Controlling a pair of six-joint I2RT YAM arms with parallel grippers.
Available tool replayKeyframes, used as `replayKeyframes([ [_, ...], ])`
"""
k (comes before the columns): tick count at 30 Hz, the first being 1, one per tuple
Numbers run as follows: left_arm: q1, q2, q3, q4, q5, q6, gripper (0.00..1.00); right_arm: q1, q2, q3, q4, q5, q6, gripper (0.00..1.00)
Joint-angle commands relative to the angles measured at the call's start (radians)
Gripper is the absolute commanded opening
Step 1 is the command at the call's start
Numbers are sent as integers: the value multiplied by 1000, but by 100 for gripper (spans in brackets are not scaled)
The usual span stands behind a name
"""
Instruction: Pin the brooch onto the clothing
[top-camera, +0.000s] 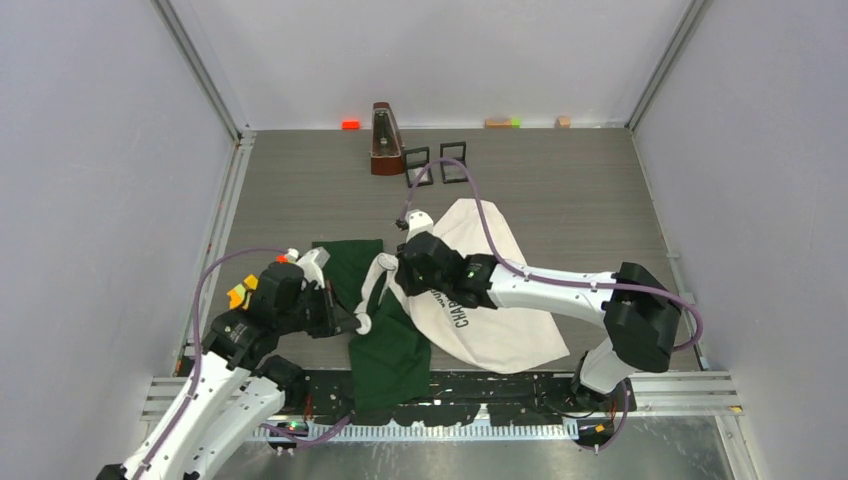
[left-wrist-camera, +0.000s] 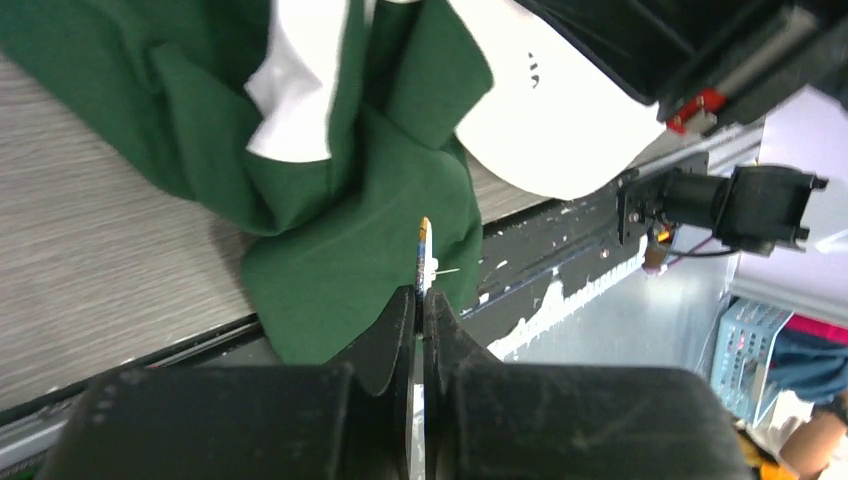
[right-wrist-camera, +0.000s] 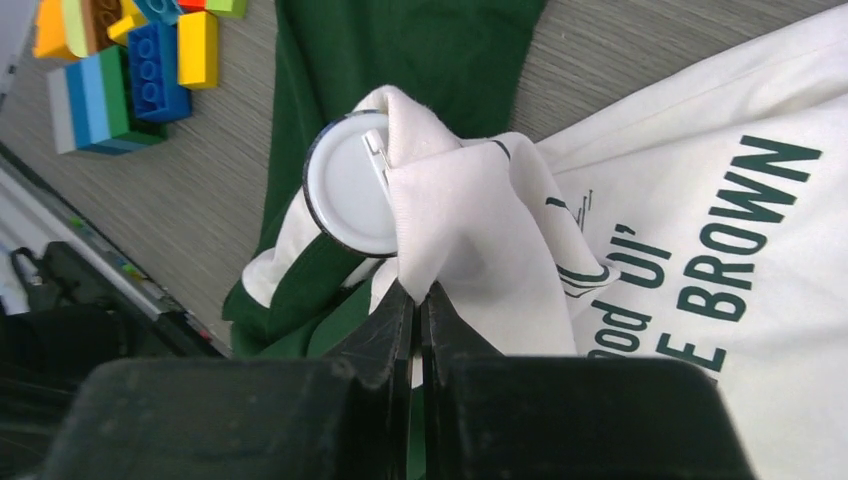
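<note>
The clothing (top-camera: 490, 300), a white T-shirt with dark green sleeves and green lettering, lies crumpled mid-table. My right gripper (right-wrist-camera: 420, 290) is shut on a lifted fold of its white fabric (right-wrist-camera: 470, 220). That fold drapes over one side of the brooch (right-wrist-camera: 348, 195), a round white disc whose back and pin face the right wrist camera. My left gripper (left-wrist-camera: 420, 295) is shut on the brooch (left-wrist-camera: 424, 250), seen edge-on above a green sleeve (left-wrist-camera: 340, 250). In the top view both grippers meet at the shirt's left side, left gripper (top-camera: 352, 322) and right gripper (top-camera: 392, 272).
Coloured toy bricks (right-wrist-camera: 130, 60) lie left of the shirt, by my left arm (top-camera: 245, 292). A brown wedge-shaped object (top-camera: 385, 140) and two black frames (top-camera: 438, 165) stand at the back. Small blocks (top-camera: 350, 124) line the far wall. A metal rail (top-camera: 450, 405) runs along the near edge.
</note>
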Motion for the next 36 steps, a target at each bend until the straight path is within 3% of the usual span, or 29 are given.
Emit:
replayKeyframes([
  [1, -123, 34, -5, 195, -85, -33, 0, -47, -42, 77, 10, -193, 54, 1],
  [5, -191, 121, 37, 242, -222, -11, 0, -54, -50, 104, -37, -241, 43, 3],
  [8, -197, 137, 47, 279, -304, 16, 0, -54, -62, 93, -51, -243, 48, 13],
  [15, -197, 172, 32, 338, -283, 5, 0, -53, -107, 31, -51, -237, 80, 37],
  [25, -197, 182, 4, 356, -273, 7, 0, -47, -133, -54, 40, -302, 108, 41],
  [36, -197, 234, 28, 323, -341, 18, 0, -45, -38, -7, 96, -287, 75, 39],
])
